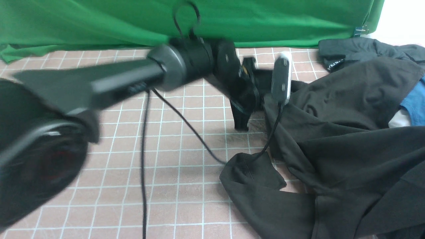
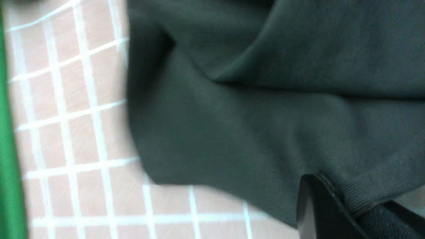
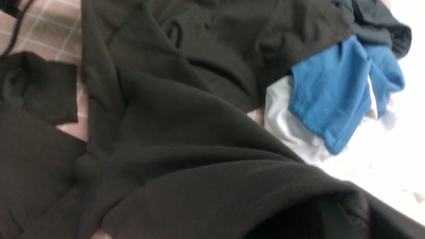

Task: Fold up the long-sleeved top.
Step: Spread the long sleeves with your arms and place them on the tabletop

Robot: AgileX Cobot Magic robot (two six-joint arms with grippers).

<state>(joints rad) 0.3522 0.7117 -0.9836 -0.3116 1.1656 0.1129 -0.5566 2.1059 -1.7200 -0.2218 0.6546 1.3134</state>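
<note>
Near left: left arm [image 1: 40, 156], big and motion-blurred, runs from the near-left corner toward far centre. Pink checked tablecloth [image 1: 116, 186] with white grid lines covers the table. A black cable [image 1: 186, 124] trails across it.

Long-sleeved top [image 1: 348, 149]: black, crumpled, not folded, fills the right half of the table from the near edge to mid-depth. One loose flap [image 1: 252, 172] of it lies flat near centre, pointing left. At near right the fabric humps up close to the right wrist camera. Right gripper is high above the table, out of the front view. Its fingers are together, but I cannot tell whether cloth is pinched between them.

Mid-depth, centre: left gripper [image 2: 358, 215] sits at the top's left edge, tilted down toward the table. Its fingers [image 2: 320, 215] are clamped on the ribbed edge [image 2: 372, 194] of the top, which runs in between them in the left wrist view. White wrist camera [image 1: 281, 78] sits just above the grip.

Right edge, mid-depth: blue shirt [image 1: 415, 103] lies partly over a white cloth [image 1: 398, 121]. Both touch the black top's right side.

Far right: dark grey garment [image 1: 352, 53] with a white-lettered band [image 1: 333, 63], bunched, touching the top's far edge.

Farthest: green backdrop [image 1: 132, 23] hangs along the table's far side, its hem resting on the tablecloth.
</note>
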